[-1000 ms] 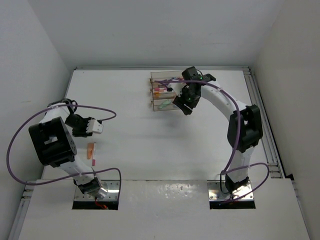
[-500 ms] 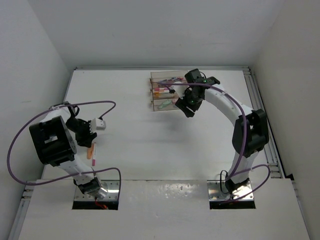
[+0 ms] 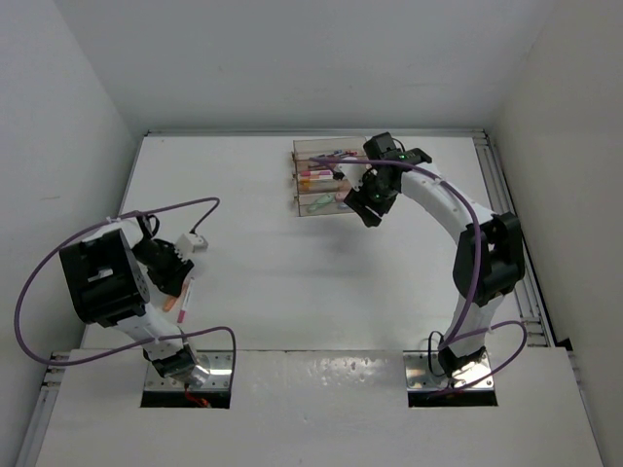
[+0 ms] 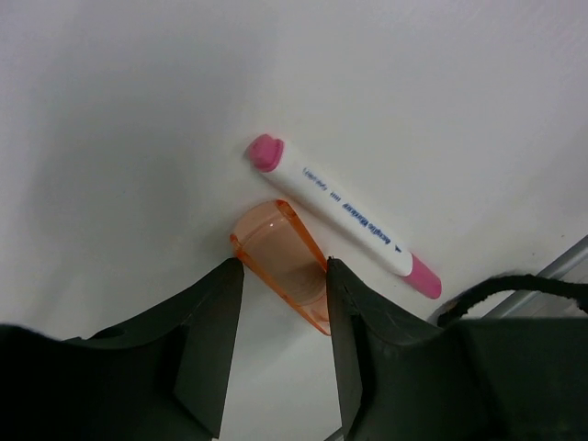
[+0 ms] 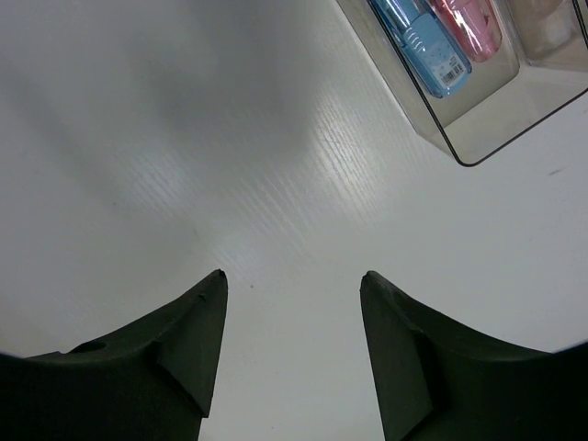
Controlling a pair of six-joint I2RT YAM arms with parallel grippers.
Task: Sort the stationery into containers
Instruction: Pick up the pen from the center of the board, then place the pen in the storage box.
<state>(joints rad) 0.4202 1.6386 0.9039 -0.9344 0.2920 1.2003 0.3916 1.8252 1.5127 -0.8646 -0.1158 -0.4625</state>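
Left gripper (image 4: 282,268): lowered over the table (image 3: 263,253), jaws set to a narrow gap. An orange translucent piece (image 4: 276,246) lies flat with its near end between the two fingertips, one finger (image 4: 207,349) against each long side. It cannot be told whether the pads clamp it or only flank it. A white marker with pink caps (image 4: 344,216) lies just beyond the fingertips, toward the right finger's side, close beside the orange piece. In the top external view both items lie at the tip of the left gripper (image 3: 183,261).

Containers (image 3: 319,180): well apart from the left gripper, at the far middle of the table, just beside the right gripper (image 3: 365,209).

Right gripper (image 5: 292,276): jaws spread wide, nothing between them, only bare table below. A corner of one clear tray (image 5: 459,147) lies ahead of the fingertips on the right finger's side. A blue piece (image 5: 418,41) and a pink piece (image 5: 469,23) lie side by side inside it.
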